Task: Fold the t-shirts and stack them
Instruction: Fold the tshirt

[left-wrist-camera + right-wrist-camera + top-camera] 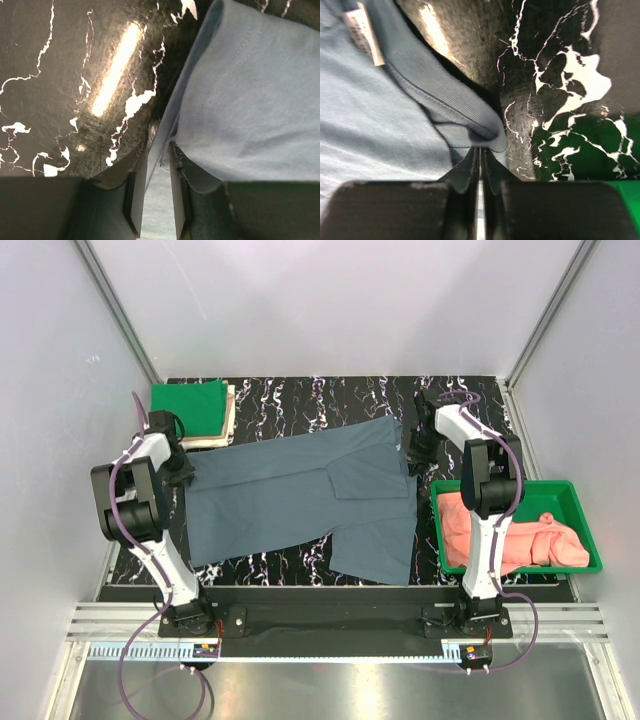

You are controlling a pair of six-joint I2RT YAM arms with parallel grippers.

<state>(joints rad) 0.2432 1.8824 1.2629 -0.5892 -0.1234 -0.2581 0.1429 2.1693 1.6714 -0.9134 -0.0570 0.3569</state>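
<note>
A blue-grey t-shirt [300, 500] lies spread across the black marble table, its right part folded over itself. My left gripper [184, 472] is at the shirt's left edge. In the left wrist view the jaws [159, 150] stand close together, with the shirt's hem [240, 100] running between them. My right gripper [413, 448] is at the shirt's right edge. In the right wrist view it [481, 150] is shut on the ribbed collar [455, 107], near the white label [362, 30]. A folded green shirt [190, 403] tops a stack at the back left.
A green bin [570, 490] at the right holds a crumpled salmon shirt [510, 535]. A cream shirt [230, 415] lies under the green one. White walls enclose the table on three sides. The arm bases stand at the near edge.
</note>
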